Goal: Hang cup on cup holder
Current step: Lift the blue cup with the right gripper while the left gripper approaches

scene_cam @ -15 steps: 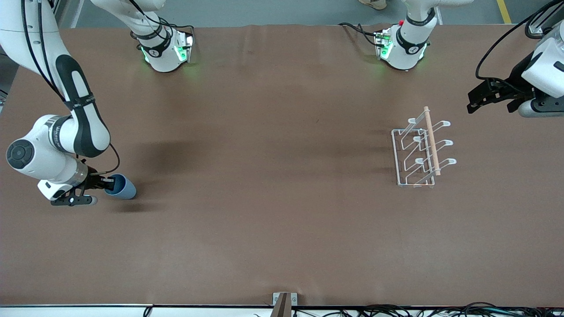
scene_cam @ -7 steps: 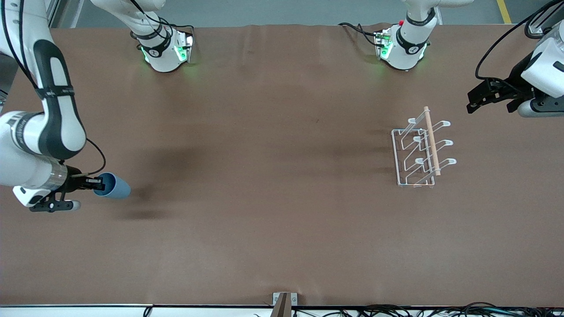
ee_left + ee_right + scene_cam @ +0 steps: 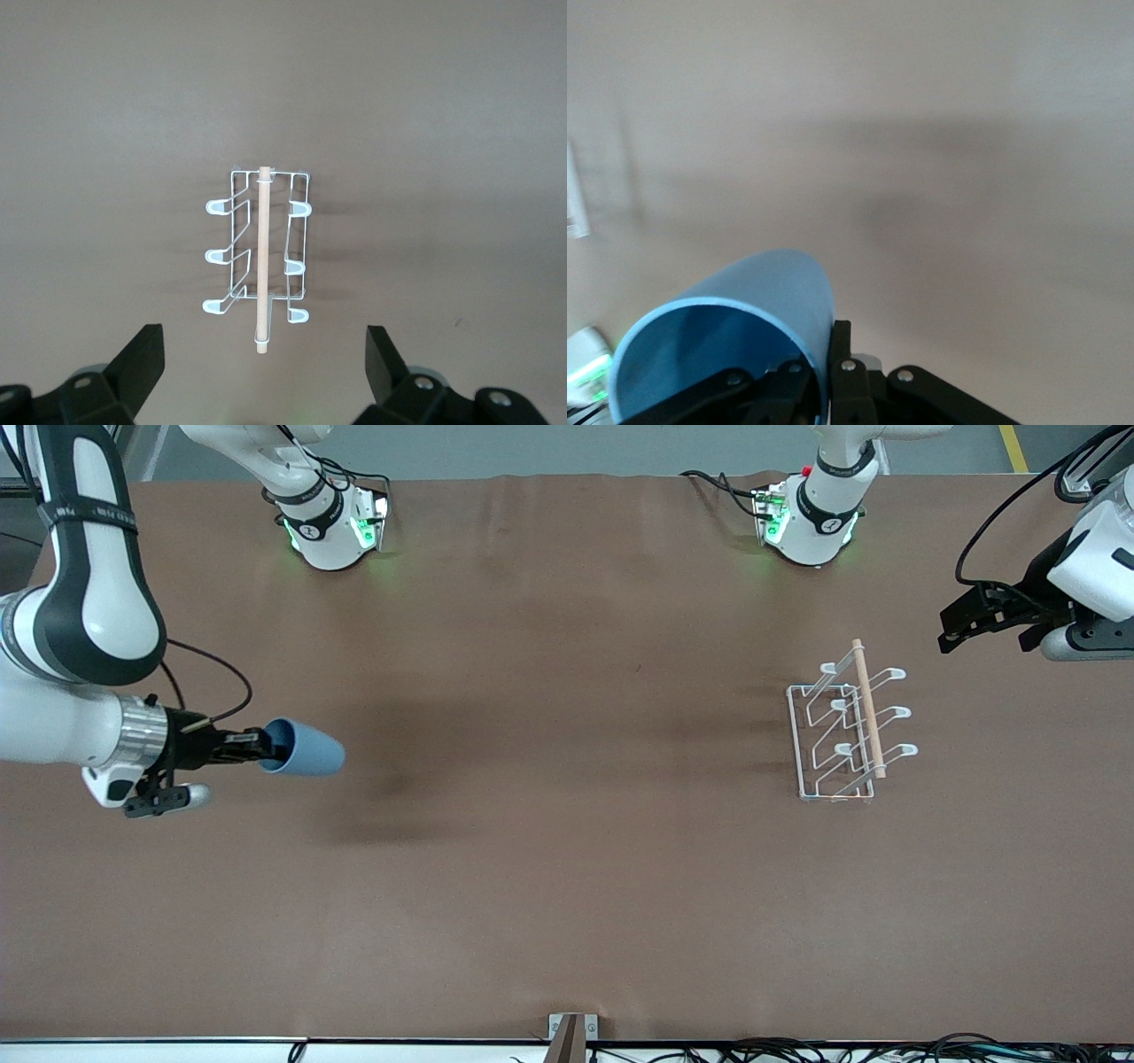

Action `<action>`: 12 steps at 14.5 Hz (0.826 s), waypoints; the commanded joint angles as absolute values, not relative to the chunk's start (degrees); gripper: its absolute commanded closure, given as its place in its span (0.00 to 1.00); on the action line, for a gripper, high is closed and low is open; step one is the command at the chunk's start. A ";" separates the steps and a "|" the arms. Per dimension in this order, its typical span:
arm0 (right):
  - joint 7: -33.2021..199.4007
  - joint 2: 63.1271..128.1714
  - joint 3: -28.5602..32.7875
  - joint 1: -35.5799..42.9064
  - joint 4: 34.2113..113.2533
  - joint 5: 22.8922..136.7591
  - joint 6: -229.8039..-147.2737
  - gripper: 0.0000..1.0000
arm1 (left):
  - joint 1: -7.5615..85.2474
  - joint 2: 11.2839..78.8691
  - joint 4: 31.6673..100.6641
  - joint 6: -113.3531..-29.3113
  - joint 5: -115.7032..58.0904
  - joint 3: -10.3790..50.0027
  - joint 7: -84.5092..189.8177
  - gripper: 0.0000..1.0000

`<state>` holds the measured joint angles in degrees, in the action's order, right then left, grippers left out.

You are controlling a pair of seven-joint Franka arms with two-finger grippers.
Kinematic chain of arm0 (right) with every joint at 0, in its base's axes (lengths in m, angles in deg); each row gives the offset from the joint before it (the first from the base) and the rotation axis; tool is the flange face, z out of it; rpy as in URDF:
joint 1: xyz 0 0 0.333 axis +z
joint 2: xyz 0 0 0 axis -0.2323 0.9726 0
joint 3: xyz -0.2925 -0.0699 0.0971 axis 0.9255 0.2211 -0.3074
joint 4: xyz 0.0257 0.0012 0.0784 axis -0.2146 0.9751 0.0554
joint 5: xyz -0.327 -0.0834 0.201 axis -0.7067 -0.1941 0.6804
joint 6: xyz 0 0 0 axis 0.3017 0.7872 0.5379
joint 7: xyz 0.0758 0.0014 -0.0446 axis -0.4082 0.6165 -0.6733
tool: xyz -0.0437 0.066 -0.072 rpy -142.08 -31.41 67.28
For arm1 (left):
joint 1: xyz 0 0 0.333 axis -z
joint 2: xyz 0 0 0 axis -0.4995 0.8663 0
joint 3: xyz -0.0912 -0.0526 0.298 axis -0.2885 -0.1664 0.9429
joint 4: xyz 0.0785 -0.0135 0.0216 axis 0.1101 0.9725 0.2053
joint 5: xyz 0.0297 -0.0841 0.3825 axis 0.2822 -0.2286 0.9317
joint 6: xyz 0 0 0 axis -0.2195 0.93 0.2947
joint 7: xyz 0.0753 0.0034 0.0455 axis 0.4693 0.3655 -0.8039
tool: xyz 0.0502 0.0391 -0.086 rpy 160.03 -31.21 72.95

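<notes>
The light blue cup (image 3: 308,750) lies sideways in the air over the right arm's end of the table, its mouth facing the wrist. My right gripper (image 3: 266,748) is shut on its rim, one finger inside the cup (image 3: 744,310) and one outside, as the right wrist view shows around the gripper (image 3: 824,354). The white wire cup holder (image 3: 842,731) with its wooden rod stands toward the left arm's end, with nothing on its prongs. My left gripper (image 3: 946,631) waits open above the table beside the rack. In the left wrist view the cup holder (image 3: 261,252) shows past the open gripper (image 3: 263,335).
Both arm bases (image 3: 332,527) (image 3: 811,518) stand along the table edge farthest from the front camera. A small metal bracket (image 3: 571,1032) and cables sit at the nearest edge. Brown table cover (image 3: 567,824) stretches bare between the cup and the rack.
My right arm has lifted the cup and carried it toward the table's middle; its shadow now lies apart from it. The left arm and the rack have not moved.
</notes>
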<state>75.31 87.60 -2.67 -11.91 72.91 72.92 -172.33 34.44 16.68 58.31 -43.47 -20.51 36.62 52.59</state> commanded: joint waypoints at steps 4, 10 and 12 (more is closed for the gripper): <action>74.42 87.30 -6.49 -8.16 80.08 95.67 -171.97 0.99 | 34.45 17.08 57.51 -43.03 -19.81 36.56 53.83 0.00; 74.42 89.05 -9.84 -2.64 83.87 114.92 -172.94 0.99 | 34.80 17.61 57.42 -43.03 -20.08 36.38 63.98 0.00; 74.42 90.37 -9.84 -1.49 84.31 120.22 -172.68 0.99 | 35.07 17.61 57.33 -42.94 -21.38 36.21 74.61 0.00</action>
<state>75.05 89.79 -9.90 -2.32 82.92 115.02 -172.67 34.64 17.07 58.31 -43.48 -20.68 36.41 66.72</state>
